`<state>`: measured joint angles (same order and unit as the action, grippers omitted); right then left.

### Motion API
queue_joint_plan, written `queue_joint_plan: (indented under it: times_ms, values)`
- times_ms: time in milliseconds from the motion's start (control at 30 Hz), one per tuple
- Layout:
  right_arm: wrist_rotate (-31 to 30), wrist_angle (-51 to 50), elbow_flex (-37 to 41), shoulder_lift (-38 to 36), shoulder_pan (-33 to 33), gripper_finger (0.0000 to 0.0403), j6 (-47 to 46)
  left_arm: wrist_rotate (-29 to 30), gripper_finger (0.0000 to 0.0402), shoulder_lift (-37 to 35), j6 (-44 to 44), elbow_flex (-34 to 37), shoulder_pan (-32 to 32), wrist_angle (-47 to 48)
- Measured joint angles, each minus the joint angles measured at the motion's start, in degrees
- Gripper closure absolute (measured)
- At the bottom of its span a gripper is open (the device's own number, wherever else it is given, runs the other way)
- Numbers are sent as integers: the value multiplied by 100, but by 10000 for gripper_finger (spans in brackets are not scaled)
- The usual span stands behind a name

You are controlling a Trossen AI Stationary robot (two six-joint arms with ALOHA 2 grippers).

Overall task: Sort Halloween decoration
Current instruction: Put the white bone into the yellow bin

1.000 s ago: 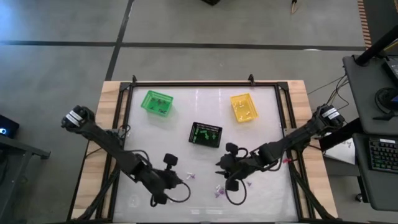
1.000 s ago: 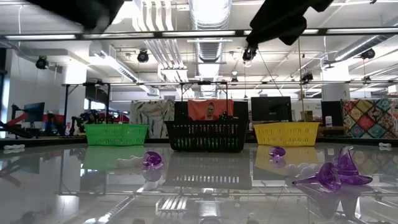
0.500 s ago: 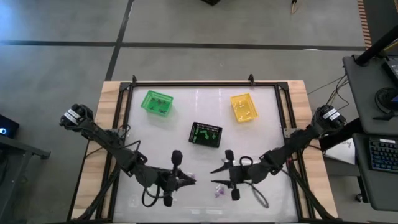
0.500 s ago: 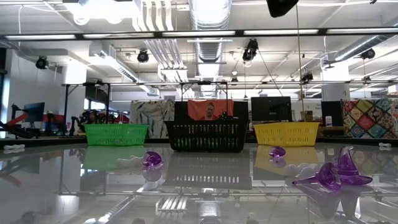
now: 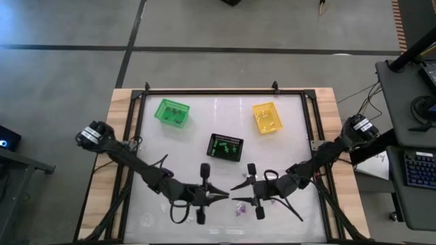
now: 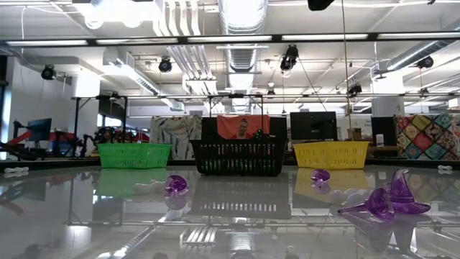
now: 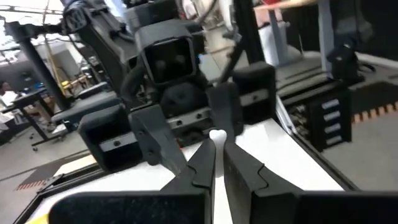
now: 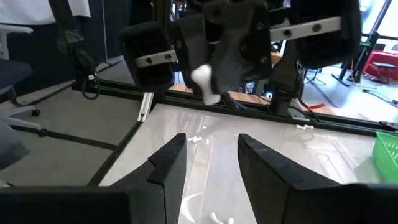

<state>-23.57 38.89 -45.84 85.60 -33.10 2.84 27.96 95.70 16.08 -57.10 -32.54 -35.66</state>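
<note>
Two claws face each other mid-desk: my left claw pinches a white trinket, right claw spread. Handover looks underway; next I'd close right on it.

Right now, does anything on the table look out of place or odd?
Nothing damaged. Purple trinkets lie loose on the table outside the baskets, one hat-shaped piece tipped sideways. The left gripper pinches a white trinket before the open right gripper.
</note>
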Motion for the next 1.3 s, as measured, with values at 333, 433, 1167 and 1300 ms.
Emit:
queue_joint_plan:
  times_ms: [333, 433, 1167, 1300]
  values:
    - [-51, 46, -37, 0, 13, 266, 201, -4, 401, 48, -116, -9, 105, -501]
    - [-58, 49, -99, 0, 13, 266, 340, -6, 401, 69, -155, -9, 111, -509]
    - [-1246, -4466, -205, -2342, -390, 266, -1378, -1956, 401, -20, 188, -693, 2678, 319]
    - [-1241, -4501, -181, -2543, -473, 266, -1244, -2301, 401, 97, 102, -684, 3175, 141]
